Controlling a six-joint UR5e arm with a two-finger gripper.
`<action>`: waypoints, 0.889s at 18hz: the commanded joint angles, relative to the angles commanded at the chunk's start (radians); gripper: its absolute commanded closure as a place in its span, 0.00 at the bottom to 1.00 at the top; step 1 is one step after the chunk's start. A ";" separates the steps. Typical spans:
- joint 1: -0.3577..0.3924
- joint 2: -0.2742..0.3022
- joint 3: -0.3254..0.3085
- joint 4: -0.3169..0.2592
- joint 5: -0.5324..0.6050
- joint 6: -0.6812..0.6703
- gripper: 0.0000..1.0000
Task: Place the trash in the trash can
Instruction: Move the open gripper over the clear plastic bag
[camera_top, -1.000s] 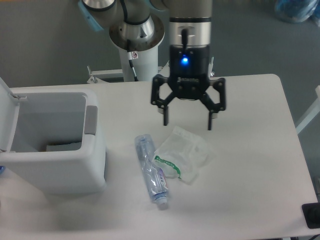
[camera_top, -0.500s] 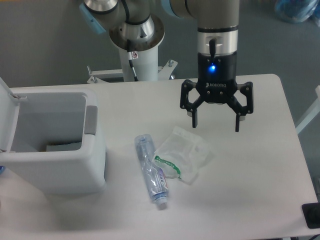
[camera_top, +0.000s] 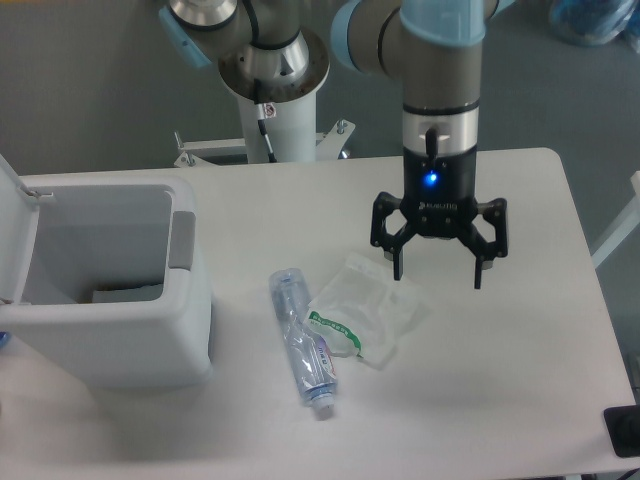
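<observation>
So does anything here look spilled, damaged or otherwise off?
Nothing spilled. The bottle and plastic bag lie loose on the table, the trash can stands upright, lid open, and the gripper hangs open, empty.

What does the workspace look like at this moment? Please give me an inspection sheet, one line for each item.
Surface: white table, bare where nothing lies.
Job's things: plastic bag and bottle lie side by side mid-table, touching; trash can at the left, lid open, something grey inside.
Clutter: dark object at the table's lower right edge, cut off by the frame.
Grippers: gripper open, fingers pointing down, above the table just right of the bag, holding nothing.
Cables: thin cable on the arm's white pedestal.
Surroundings: grey floor; blue bundle at the upper right.
</observation>
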 joint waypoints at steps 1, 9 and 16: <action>0.000 -0.011 -0.011 0.006 0.003 0.000 0.00; 0.048 -0.074 -0.067 0.014 0.037 0.002 0.00; 0.061 -0.135 -0.130 0.000 0.045 -0.009 0.00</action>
